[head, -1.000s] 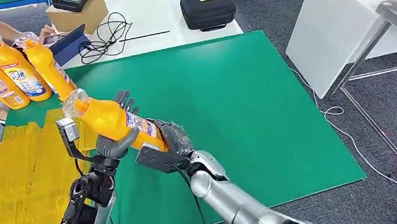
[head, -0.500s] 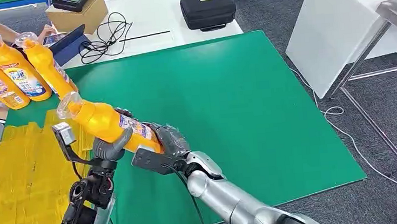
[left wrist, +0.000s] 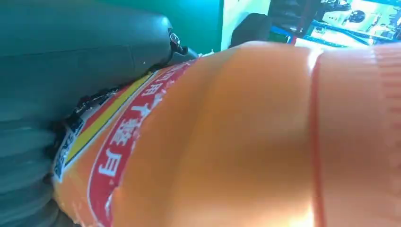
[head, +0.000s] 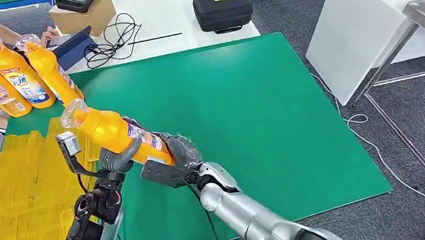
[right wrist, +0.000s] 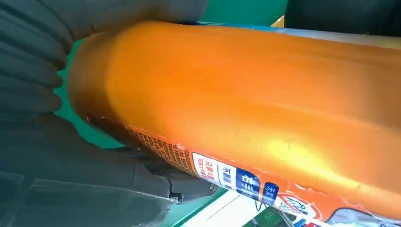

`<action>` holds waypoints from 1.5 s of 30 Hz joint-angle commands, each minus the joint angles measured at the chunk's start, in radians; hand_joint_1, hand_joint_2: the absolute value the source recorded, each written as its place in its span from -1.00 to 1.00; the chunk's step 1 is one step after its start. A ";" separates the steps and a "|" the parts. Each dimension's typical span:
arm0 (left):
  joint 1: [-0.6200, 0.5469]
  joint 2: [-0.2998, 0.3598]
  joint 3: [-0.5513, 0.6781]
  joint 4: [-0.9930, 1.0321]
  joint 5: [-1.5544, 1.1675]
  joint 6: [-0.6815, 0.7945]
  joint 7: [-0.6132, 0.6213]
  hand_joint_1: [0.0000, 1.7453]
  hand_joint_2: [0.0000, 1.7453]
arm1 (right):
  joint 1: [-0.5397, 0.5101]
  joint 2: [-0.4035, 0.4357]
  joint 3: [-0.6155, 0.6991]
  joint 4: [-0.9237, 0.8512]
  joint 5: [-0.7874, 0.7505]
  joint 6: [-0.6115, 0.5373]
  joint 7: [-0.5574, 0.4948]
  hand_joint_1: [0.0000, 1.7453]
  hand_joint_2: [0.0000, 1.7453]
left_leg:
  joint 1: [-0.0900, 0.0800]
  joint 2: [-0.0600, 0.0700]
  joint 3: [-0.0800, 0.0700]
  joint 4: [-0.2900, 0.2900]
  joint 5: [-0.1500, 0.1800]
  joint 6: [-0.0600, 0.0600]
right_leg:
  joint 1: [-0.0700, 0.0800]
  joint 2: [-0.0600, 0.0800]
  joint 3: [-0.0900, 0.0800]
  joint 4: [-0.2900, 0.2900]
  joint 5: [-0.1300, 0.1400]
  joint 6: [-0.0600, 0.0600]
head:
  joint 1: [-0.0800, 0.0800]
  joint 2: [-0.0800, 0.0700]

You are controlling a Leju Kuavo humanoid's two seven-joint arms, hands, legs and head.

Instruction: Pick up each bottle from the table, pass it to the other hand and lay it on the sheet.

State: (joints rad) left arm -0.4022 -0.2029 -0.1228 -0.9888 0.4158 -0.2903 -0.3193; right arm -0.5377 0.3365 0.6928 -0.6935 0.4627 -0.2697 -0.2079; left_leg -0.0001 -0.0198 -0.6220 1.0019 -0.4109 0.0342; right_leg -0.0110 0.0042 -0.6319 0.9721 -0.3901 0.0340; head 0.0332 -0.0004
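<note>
Both robot hands hold one orange bottle (head: 120,134) above the green surface (head: 244,105): the left robot hand (head: 117,157) and the right robot hand (head: 181,152). Three more bottles (head: 17,70) stand beyond it, and the yellow sheet (head: 25,194) beside it has none yet.

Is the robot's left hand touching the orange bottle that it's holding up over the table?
Touching. In the head view the left hand wraps its grey fingers around the orange plastic bottle, with no gap.

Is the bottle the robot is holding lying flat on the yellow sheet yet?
No, the bottle is tilted in the air above the table, gripped by the left hand and right hand.
</note>
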 commanded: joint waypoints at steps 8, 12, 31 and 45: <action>-0.045 0.041 0.032 -0.084 -0.145 0.162 -0.142 1.00 1.00 | 0.112 0.013 -0.063 -0.107 -0.087 -0.035 -0.190 -1.00 1.00 | 0.001 0.001 0.004 0.000 -0.002 -0.001 | 0.001 -0.001 0.004 0.000 -0.002 -0.001 | 0.000 0.000; -0.008 0.096 0.076 -0.317 -0.505 0.484 -0.090 1.00 1.00 | 0.316 -0.191 -0.294 -0.678 -0.382 0.091 -0.265 -1.00 1.00 | 0.003 -0.004 0.002 0.001 -0.002 -0.001 | 0.003 -0.005 0.004 -0.001 -0.003 -0.001 | -0.001 0.000; -0.353 0.250 -0.104 0.131 -1.827 0.584 0.283 1.00 1.00 | 0.458 -0.194 -0.439 -0.951 -0.303 -0.017 -0.239 -1.00 1.00 | 0.002 -0.004 0.003 0.002 -0.003 -0.002 | 0.002 -0.008 0.005 0.001 -0.004 -0.002 | 0.000 0.000; -0.485 0.255 -0.155 0.476 -1.889 0.528 0.259 1.00 1.00 | 0.450 -0.173 -0.462 -0.918 -0.283 0.015 -0.244 -1.00 1.00 | 0.001 0.003 0.007 0.001 -0.004 -0.002 | 0.002 -0.001 0.007 0.001 -0.004 -0.002 | 0.000 0.000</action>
State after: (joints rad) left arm -0.7738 0.0301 -0.2067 -0.7456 -1.4668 0.2373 -0.0583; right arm -0.0740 0.1621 0.2701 -1.6300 0.1797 -0.2594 -0.4528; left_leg 0.0000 -0.0187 -0.6226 1.0022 -0.4106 0.0340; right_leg -0.0109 0.0042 -0.6330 0.9721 -0.3899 0.0334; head 0.0332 -0.0004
